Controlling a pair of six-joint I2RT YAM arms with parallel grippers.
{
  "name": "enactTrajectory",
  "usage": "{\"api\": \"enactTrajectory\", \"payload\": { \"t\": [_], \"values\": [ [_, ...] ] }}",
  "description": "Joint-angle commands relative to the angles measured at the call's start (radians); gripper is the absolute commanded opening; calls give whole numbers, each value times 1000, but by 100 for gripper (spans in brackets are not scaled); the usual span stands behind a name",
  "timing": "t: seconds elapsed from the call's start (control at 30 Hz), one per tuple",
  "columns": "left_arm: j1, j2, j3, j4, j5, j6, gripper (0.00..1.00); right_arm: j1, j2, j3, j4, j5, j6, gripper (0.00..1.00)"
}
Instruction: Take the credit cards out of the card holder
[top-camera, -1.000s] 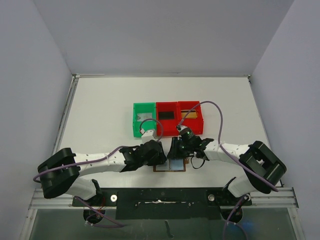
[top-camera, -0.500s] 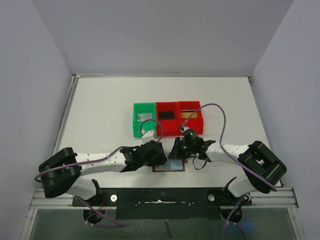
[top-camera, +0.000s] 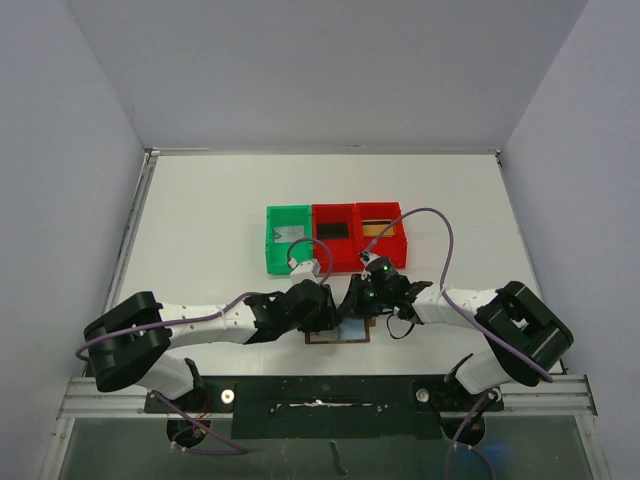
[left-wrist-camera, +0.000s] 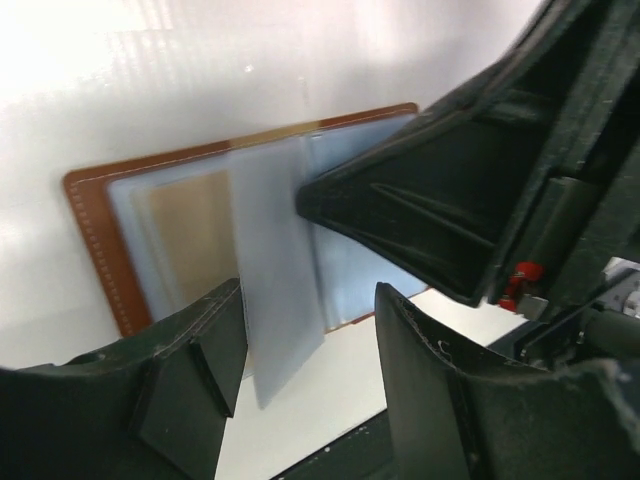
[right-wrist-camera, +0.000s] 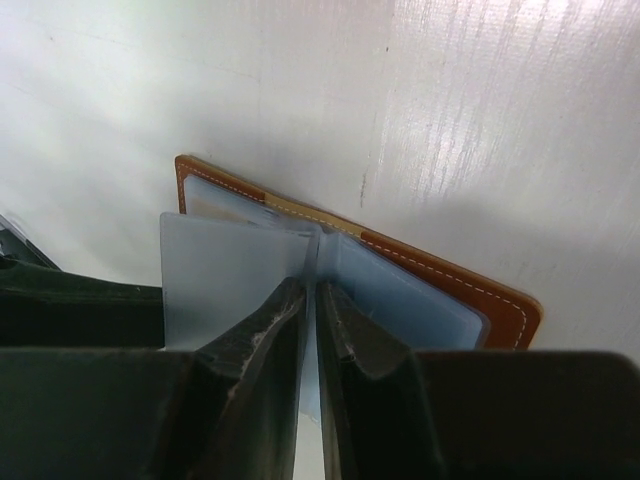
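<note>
In card holder (right-wrist-camera: 440, 275), right tool (right-wrist-camera: 312, 287) pinches sleeve (right-wrist-camera: 225, 272)

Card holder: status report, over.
Left gripper open over the card holder. Right gripper shut on a pale leaf, raised off the spine. Tan card in its pocket. Nothing else in the way.

Nothing legible anywhere in this moment. The card holder (right-wrist-camera: 452, 283) just ahead of the right end effector (right-wrist-camera: 310, 292) shows plain leather and pale sleeves, with no lettering, number or logo that comes through. The bins (top-camera: 335, 237) beyond it are too small from above to read.
</note>
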Motion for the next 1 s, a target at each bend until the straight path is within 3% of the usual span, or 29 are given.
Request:
{"api": "enactTrajectory", "payload": {
  "t": [0.0,0.3,0.57,0.73,0.97],
  "values": [
    [1,6,31,150,66,27,50,-7,-16,-16,4,27,-16,15],
    [3,52,51,244,138,39,50,-20,-156,24,-50,38,-21,26],
    [0,134,87,292,182,51,50,-66,-363,49,-340,320,10,34],
    [-12,180,117,291,209,59,50,-101,-460,12,-373,339,34,36],
    [-20,9,59,138,21,37,52,-103,-472,14,-280,217,-13,37]
  ]
}}
